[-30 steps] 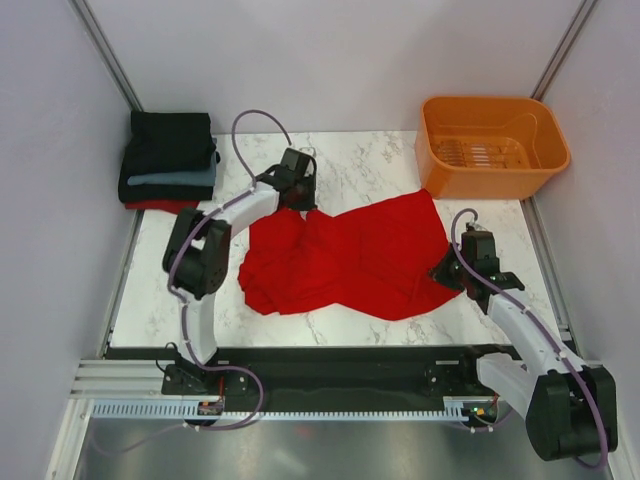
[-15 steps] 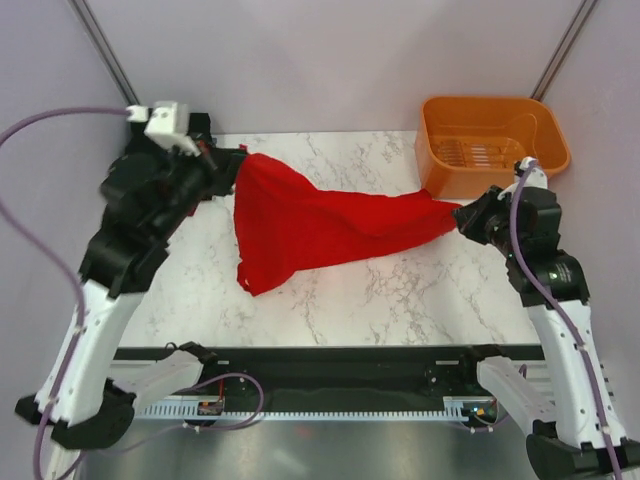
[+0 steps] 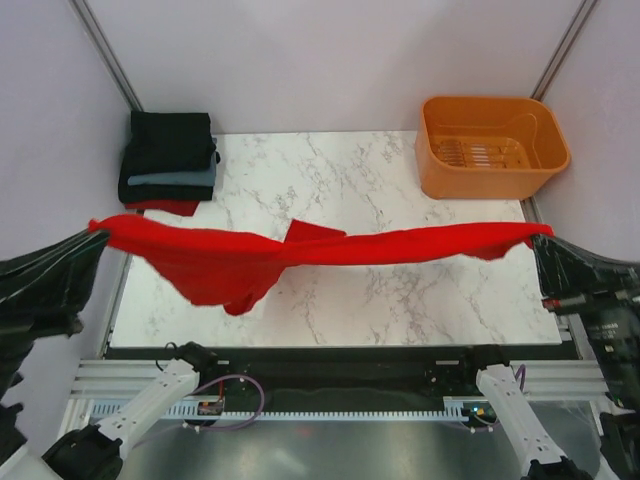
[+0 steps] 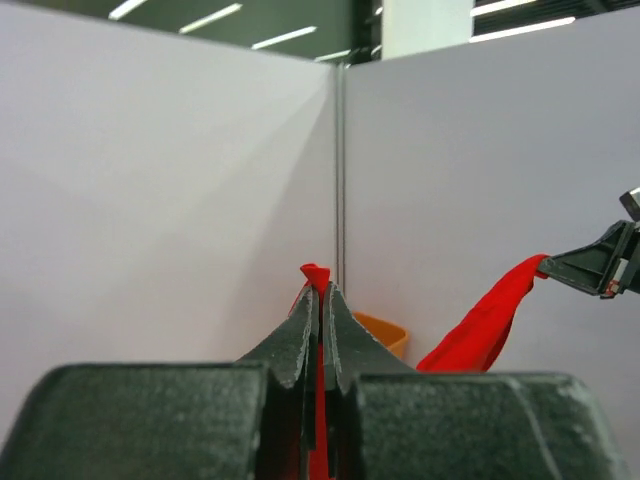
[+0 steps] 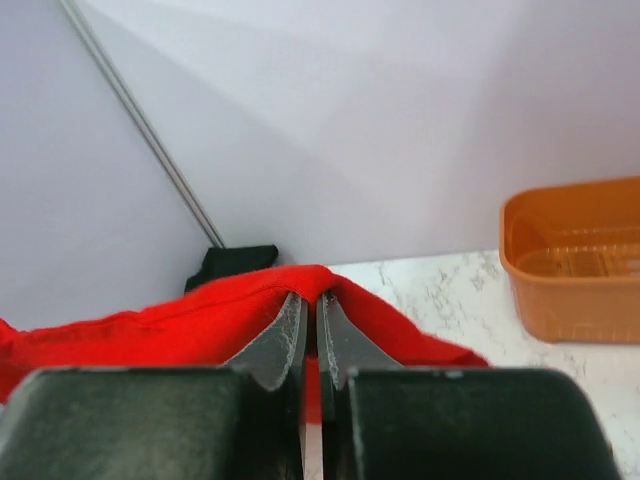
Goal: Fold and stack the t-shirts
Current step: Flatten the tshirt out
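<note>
Red t-shirt [image 3: 400, 243]: pinched at both ends and stretched into a long band above the table [image 3: 380, 170].

Left gripper [image 4: 320, 300]: pressed together on a thin edge of red cloth, with a small tuft poking out past the tips. Right gripper [image 5: 312, 305]: likewise closed, with red fabric draped over the tips and clamped between them. Both are held high and well apart, probably to pull the shirt taut and shake out the bunching before laying it flat for folding.

Outward from the left grip: more cloth, sagging in a loose pouch over the near-left part of the table (sleeve or hem, cannot tell which). Outward from the right grip: a narrow, nearly straight strip running to the middle, with one small flap sticking up there. Hangs low at the pouch; touching the table or just above it, cannot tell.

Beyond the left end, at the far-left corner: folded stack [image 3: 168, 165], black on top, a slate-blue band and a red edge lower down, parked out of the way, presumably as the place for this shirt once folded. At the far-right corner: orange basket [image 3: 490, 150], well apart from the stretched cloth.

Judged as the spreading step, with no fold begun yet. Uneven sag on the left may call for a regrip or a slow, level lowering, or else a wrinkled landing.
</note>
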Motion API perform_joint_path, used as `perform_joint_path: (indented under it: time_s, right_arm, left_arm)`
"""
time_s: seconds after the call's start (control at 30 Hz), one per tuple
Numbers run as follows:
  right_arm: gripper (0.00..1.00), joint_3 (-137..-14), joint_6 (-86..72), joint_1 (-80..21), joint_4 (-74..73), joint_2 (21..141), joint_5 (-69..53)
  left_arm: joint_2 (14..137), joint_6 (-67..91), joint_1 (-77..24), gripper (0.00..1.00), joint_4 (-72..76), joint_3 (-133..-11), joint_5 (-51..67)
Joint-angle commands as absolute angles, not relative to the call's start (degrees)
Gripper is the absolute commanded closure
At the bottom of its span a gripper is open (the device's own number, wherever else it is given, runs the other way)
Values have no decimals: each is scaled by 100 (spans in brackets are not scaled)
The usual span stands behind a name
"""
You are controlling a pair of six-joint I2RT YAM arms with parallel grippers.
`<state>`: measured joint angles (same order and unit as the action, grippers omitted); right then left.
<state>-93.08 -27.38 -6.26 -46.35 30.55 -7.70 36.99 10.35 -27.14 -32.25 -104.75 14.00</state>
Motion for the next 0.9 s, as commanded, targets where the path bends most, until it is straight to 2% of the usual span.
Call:
perform_joint_path:
  time_s: [0.0,0.3,0.47,0.57,0.77,0.83,0.87]
  right_arm:
    - [100,-9684,-2672,-633,-4641,2936,-809]
    - [100,-10335,-2391,-633,-4299,3207,-88]
    - [100,-10205,-2373,-633,-3745,3707,-53]
    - [100,-9976,-2487,-633,-3498,4172,-79]
    - [100,-8775,-2672,-642,-2998,5270,-88]
    - [100,-8422,-2689,-633,-2699,5571,-88]
    - [100,-8072,-2689,-633,-2603,5894,-88]
  left_arm:
    - [3683,615,-2681,98,-3208,-11055,1924]
    - [4288,97,-2593,98,-3261,-12356,1925]
    - [5184,-280,-2628,98,-3252,-12779,1268]
    - [5763,-561,-2873,98,-3165,-12701,794]
    - [6896,-1212,-2761,98,-2391,-11550,-191]
    - [7232,-847,-2384,98,-2233,-11181,434]
    - [7407,-661,-1886,98,-2093,-10988,753]
